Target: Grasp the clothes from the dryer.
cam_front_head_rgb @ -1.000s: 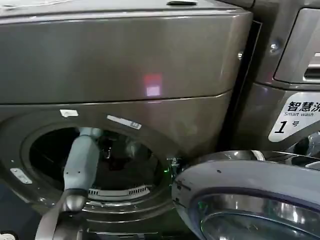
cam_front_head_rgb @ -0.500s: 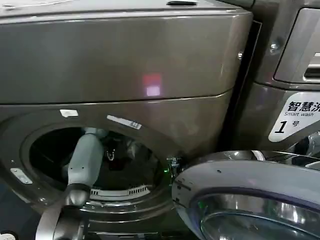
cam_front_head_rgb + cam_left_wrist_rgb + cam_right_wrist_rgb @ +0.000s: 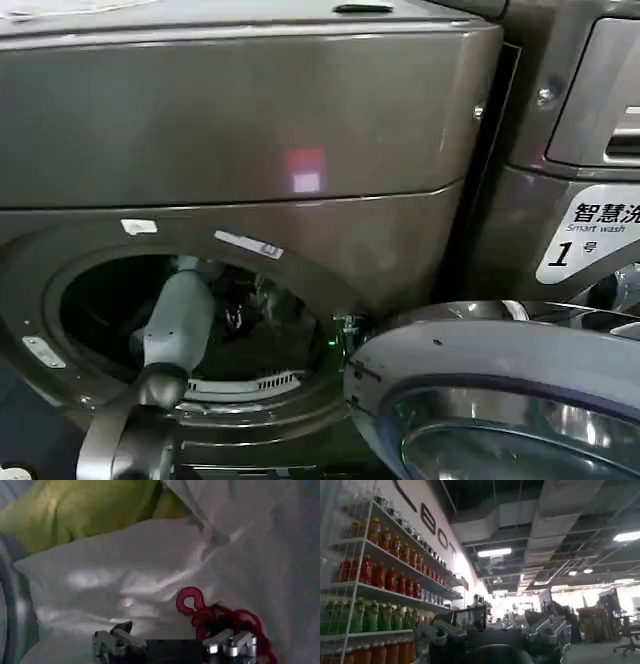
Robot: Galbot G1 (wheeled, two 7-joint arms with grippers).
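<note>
The clothes lie inside the dryer [image 3: 250, 120] drum: a white cloth [image 3: 140, 570] with a red print [image 3: 220, 617], and a yellow-green cloth [image 3: 85, 505] behind it. My left arm [image 3: 178, 318] reaches through the round opening, and its gripper [image 3: 235, 312] is deep in the dark drum. In the left wrist view the left gripper [image 3: 172, 644] is open, its fingers [image 3: 112, 642] spread wide just short of the white cloth, with the red print beside one finger. My right gripper [image 3: 492, 630] is held away from the machine, open and empty.
The dryer's round door [image 3: 500, 360] hangs open at the lower right, close to the opening. A second machine [image 3: 590, 150] with a "1" label stands to the right. The right wrist view faces a room with shelves of bottles [image 3: 375, 580].
My left arm has shifted a little to the right and further into the drum. The door and the right arm have not moved.
</note>
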